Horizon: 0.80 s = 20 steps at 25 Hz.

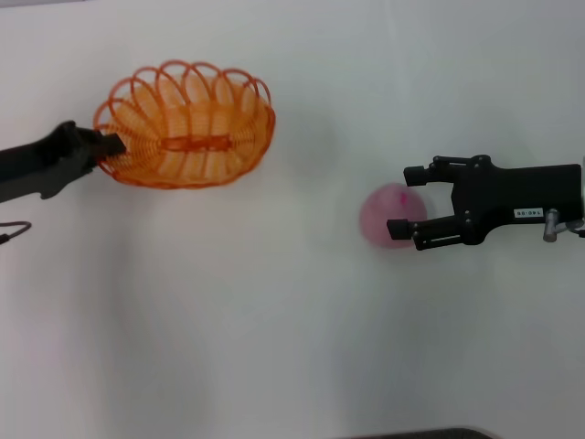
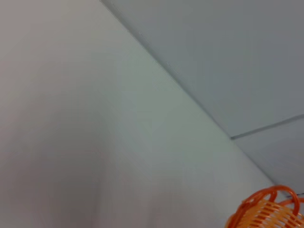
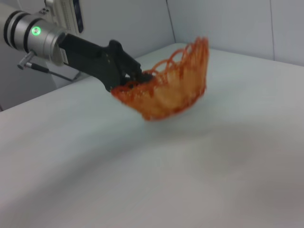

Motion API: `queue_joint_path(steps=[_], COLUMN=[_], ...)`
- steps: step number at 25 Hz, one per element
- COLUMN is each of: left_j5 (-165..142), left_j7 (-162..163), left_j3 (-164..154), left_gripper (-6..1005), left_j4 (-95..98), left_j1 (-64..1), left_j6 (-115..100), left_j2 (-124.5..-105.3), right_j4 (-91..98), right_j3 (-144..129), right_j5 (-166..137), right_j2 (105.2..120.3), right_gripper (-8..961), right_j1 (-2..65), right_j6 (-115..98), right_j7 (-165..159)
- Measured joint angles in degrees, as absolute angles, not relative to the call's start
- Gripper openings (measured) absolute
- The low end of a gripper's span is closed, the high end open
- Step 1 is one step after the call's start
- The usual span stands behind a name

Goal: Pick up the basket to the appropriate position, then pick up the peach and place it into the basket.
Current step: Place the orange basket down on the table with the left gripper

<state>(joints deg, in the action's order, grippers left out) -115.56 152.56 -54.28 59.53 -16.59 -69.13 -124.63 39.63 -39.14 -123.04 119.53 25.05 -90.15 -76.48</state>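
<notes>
The orange wire basket [image 1: 187, 126] is at the upper left of the head view, tilted and lifted off the white table. My left gripper [image 1: 111, 146] is shut on the basket's left rim. The right wrist view shows the same grip: the basket [image 3: 171, 88] hangs tilted from the black fingers [image 3: 124, 71]. A corner of the basket shows in the left wrist view [image 2: 270, 211]. The pink peach [image 1: 388, 216] lies on the table at centre right. My right gripper [image 1: 409, 201] is open, its two fingers on either side of the peach's right part.
The white table [image 1: 274, 329] spreads all around. A wall with panel seams [image 2: 228, 71] stands beyond the table. A dark edge [image 1: 430, 433] shows at the bottom of the head view.
</notes>
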Motion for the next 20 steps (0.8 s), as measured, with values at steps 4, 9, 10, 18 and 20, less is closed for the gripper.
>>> queue_joint_path(steps=[4, 9, 10, 18, 20], left_j5=[-118.5, -123.6, -124.3, -126.1, -126.5], left_j7=[155.1, 160.9, 161.9, 167.4, 169.0], left_j3=[-59.0, -66.8, -67.6, -71.9, -74.2], left_gripper=[72, 72, 72, 72, 72], left_j4=[61.5, 67.3, 67.9, 69.9, 71.3], left_j1=[-16.4, -14.5, -14.3, -12.7, -11.7], left_j6=[-65.6, -58.6, -58.0, -53.4, -51.4], left_j2=[-124.63, -124.63, -124.63, -124.63, -124.63], right_j4=[39.6, 39.8, 39.8, 39.8, 39.7], right_j3=[-39.1, -39.1, -39.1, -38.7, -38.6], right_j5=[-123.0, -123.0, -123.0, -122.9, -122.9], right_j2=[119.49, 119.54, 119.54, 119.55, 119.6], right_gripper=[946, 946, 946, 945, 945], right_j1=[25.3, 25.3, 25.3, 25.2, 25.3], right_j6=[-90.0, -89.9, -89.9, -90.0, -90.0], right_j7=[-76.5, -76.5, -76.5, -76.5, -76.5])
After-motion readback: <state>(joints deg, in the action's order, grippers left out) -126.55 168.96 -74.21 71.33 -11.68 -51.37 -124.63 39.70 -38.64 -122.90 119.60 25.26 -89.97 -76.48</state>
